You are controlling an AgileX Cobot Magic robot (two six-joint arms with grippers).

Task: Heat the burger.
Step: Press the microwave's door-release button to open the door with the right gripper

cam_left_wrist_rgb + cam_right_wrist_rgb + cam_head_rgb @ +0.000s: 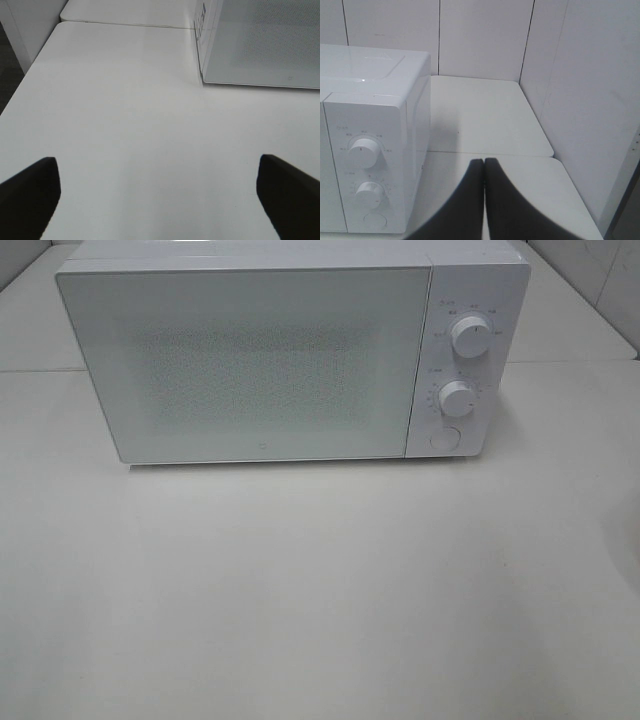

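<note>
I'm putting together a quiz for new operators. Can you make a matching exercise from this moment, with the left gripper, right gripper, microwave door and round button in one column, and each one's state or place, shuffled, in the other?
Column one:
1. left gripper
2. right gripper
3. microwave door
4. round button

Column two:
a. fingers pressed together, holding nothing
b. closed flat against the front
c. just below the lower knob
d. jaws wide apart above the bare table

Pairs: 1-d, 2-a, 3-b, 4-c.
</note>
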